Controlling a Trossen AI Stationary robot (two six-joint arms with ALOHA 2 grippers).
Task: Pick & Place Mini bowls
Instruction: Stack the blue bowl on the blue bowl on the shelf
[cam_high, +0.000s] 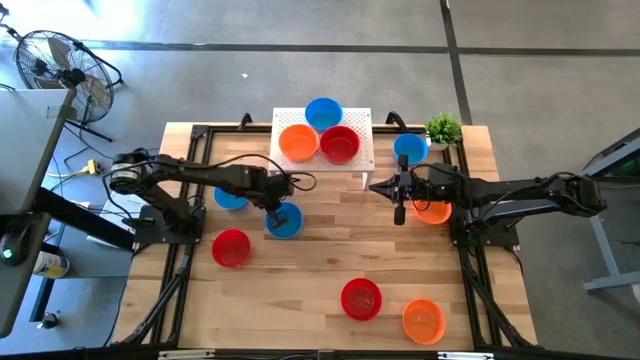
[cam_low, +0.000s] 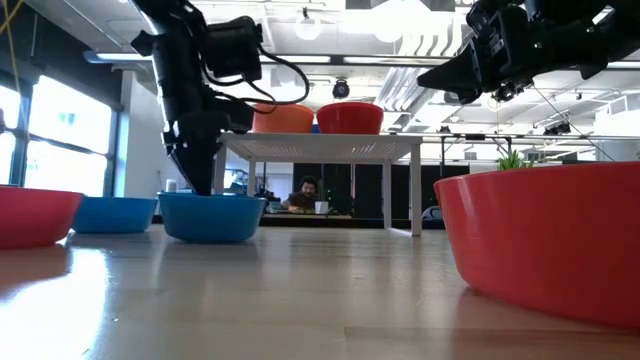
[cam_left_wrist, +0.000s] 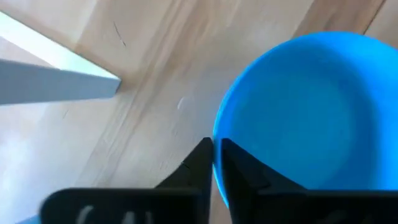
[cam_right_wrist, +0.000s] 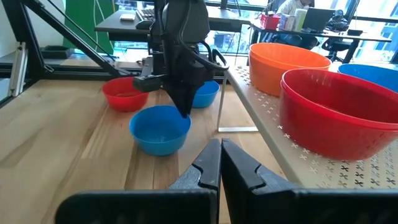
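A blue mini bowl (cam_high: 287, 224) (cam_low: 212, 217) (cam_left_wrist: 311, 106) stands on the wooden table in front of the white stand (cam_high: 358, 155). My left gripper (cam_high: 275, 212) (cam_left_wrist: 214, 163) is shut on its rim. On the stand sit blue (cam_high: 323, 111), orange (cam_high: 297, 143) and red (cam_high: 340, 145) mini bowls. My right gripper (cam_high: 399, 208) (cam_right_wrist: 221, 163) hangs shut and empty above the table, right of the stand's near corner. Beneath its arm lies an orange bowl (cam_high: 433, 212). My left gripper pinches the blue bowl's rim (cam_left_wrist: 221, 130) on its far-left side, one finger inside the bowl and one outside. The fingers come from above, slanting steeply down. The bowl stays upright, and in the low view its base (cam_low: 212, 238) looks to be on the table.
More bowls lie on the table: blue (cam_high: 230, 199) under my left arm, red (cam_high: 231, 248) at the near left, red (cam_high: 361, 298) and orange (cam_high: 423, 320) at the near right, blue (cam_high: 410, 147) beside a small green plant (cam_high: 443, 128). The table's middle is bare wood.
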